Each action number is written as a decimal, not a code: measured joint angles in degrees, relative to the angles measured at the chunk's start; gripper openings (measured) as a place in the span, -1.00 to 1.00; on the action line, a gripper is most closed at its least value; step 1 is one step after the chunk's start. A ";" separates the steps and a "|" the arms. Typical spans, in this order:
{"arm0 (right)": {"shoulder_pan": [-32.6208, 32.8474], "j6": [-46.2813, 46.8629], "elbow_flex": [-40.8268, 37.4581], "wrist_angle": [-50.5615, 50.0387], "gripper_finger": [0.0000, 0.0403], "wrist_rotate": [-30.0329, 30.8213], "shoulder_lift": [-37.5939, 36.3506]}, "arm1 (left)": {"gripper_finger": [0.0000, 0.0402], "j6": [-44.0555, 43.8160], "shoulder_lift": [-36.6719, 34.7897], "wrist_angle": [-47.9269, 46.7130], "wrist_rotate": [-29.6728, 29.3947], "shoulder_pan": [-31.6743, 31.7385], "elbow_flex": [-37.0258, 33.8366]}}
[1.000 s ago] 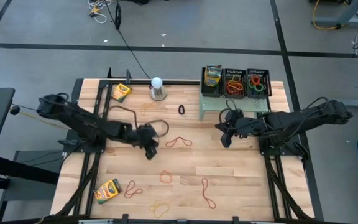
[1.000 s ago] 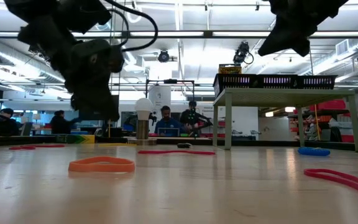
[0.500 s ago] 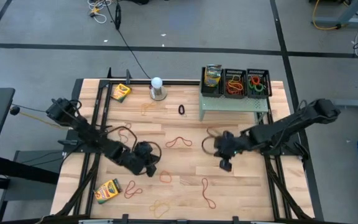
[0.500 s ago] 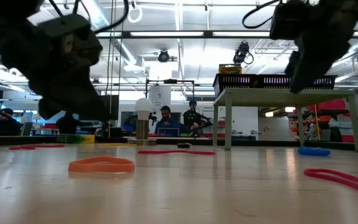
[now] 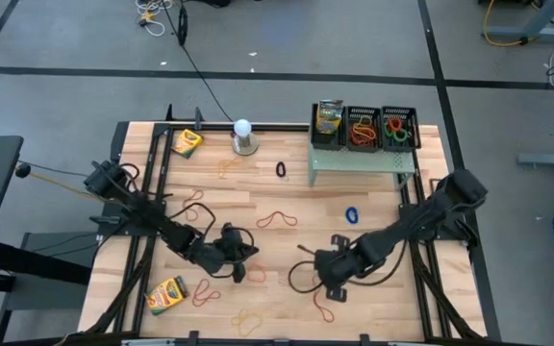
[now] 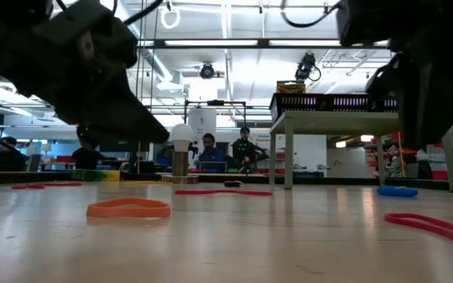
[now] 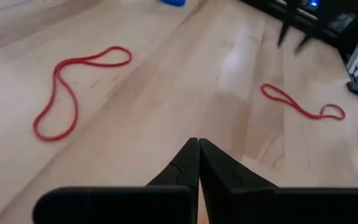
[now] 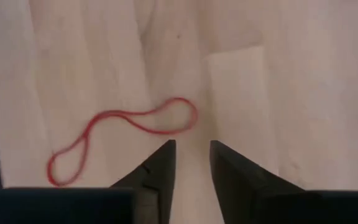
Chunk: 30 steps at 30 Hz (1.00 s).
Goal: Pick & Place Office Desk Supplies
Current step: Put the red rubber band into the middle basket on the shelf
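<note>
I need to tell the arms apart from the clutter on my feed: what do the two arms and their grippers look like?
Both arms are dark, near-black jointed links with thin black cables looping along them. The left gripper and right gripper each end in two matte black fingers that taper to wedge-shaped tips, set on a broad black crossbar. No markings or coloured parts show on them.

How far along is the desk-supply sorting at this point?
Partly done: on the green riser, one crayon box sits in a black mesh basket and the other two hold rubber bands. In hand: nothing; the left gripper is shut and empty, and the right gripper hangs open over a red rubber band. Left: two crayon boxes and many bands on the table.
</note>
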 joint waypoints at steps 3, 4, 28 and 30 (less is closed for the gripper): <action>-0.25 -0.15 2.40 0.43 -0.41 -1.20 3.38 | -0.96 0.29 0.92 2.11 1.40 0.73 0.09; -0.26 -0.21 2.85 1.41 -0.40 -1.29 4.47 | -0.95 0.40 0.95 2.33 1.40 0.77 0.01; -4.27 12.47 3.66 -9.98 -0.98 4.02 7.49 | -0.95 3.05 1.80 5.89 1.44 1.24 0.07; -5.29 19.11 2.75 -14.43 -0.98 6.97 5.20 | -0.95 2.91 1.80 5.91 1.42 1.25 0.07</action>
